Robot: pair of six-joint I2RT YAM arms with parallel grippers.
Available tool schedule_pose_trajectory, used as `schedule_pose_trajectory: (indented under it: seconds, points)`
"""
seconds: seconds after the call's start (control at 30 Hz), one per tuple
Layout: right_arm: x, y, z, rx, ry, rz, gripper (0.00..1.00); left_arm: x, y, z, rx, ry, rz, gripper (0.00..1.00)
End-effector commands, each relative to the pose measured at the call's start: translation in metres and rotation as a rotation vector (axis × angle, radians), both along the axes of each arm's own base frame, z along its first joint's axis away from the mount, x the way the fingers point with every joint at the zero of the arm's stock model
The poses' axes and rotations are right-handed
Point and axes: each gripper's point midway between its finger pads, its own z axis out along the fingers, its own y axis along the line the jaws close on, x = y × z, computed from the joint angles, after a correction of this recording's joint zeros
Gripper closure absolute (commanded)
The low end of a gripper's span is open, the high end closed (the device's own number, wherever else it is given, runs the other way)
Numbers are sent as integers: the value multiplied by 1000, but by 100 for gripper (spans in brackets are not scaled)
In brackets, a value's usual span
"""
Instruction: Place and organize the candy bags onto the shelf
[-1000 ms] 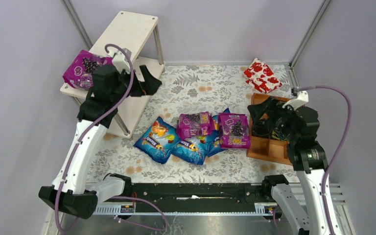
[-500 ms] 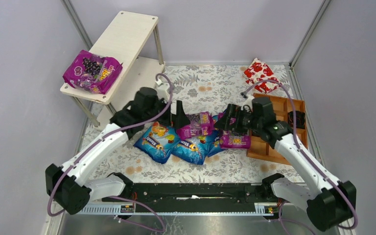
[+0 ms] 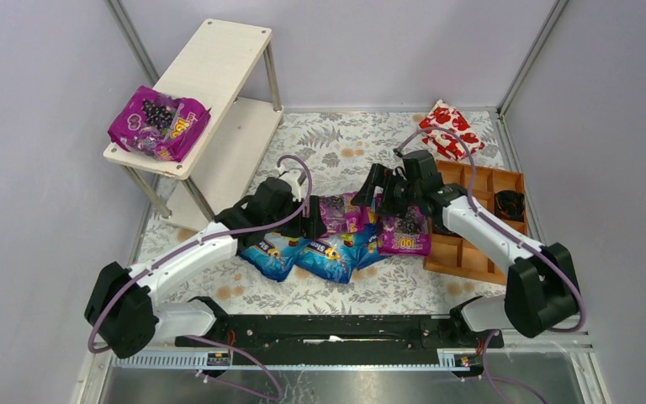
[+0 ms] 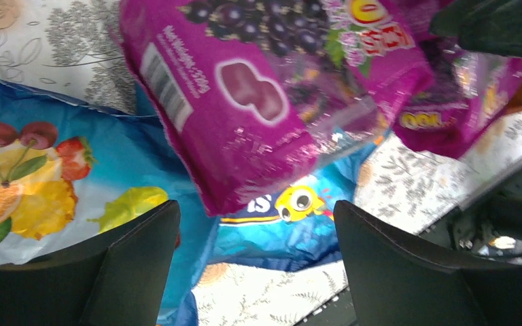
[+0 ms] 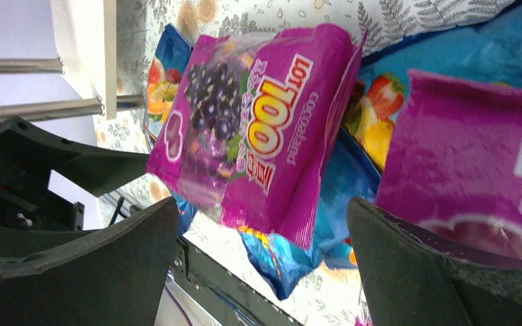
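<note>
Both grippers are spread open. The left gripper [image 4: 255,204] flanks the end of a purple grape bag [image 4: 245,102] lying on the blue fruit-candy bags [image 3: 320,254], and the right gripper [image 5: 264,202] hovers over the same bag. A second purple grape bag [image 3: 158,123] lies on the upper board of the shelf [image 3: 219,59]. The compartment tray [image 3: 458,252] holds a small dark object [image 3: 510,204].

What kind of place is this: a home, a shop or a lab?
Probably a lab test cell: two robot arms bolted to a rail, bare walls closing it in, candy bags and a shelf staged on a mat.
</note>
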Motion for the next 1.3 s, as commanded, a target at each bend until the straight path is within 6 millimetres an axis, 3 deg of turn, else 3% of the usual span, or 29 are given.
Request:
schedule_pose_trajectory:
  seconds: [0.0, 0.23, 0.37, 0.6, 0.9, 1.13, 1.27]
  points:
    - [16, 22, 4, 83, 11, 10, 0, 23, 6, -16, 45, -40, 105, 16]
    - [10, 33, -26, 48, 74, 28, 7, 38, 18, -41, 111, -50, 205, 38]
    - [5, 45, -31, 103, 95, 39, 11, 43, 20, -44, 108, -62, 240, 51]
    - [7, 54, -29, 268, 146, -79, 0, 47, 38, -57, 146, -51, 301, 75]
    - [20, 69, -46, 370, 276, -214, 0, 30, 37, -79, 93, 14, 282, 86]
    - [32, 69, -76, 177, 244, -219, 0, 26, 39, -87, 93, 23, 279, 91]
    - [44, 69, -82, 68, 196, -155, 0, 26, 42, -92, 103, 32, 285, 97]
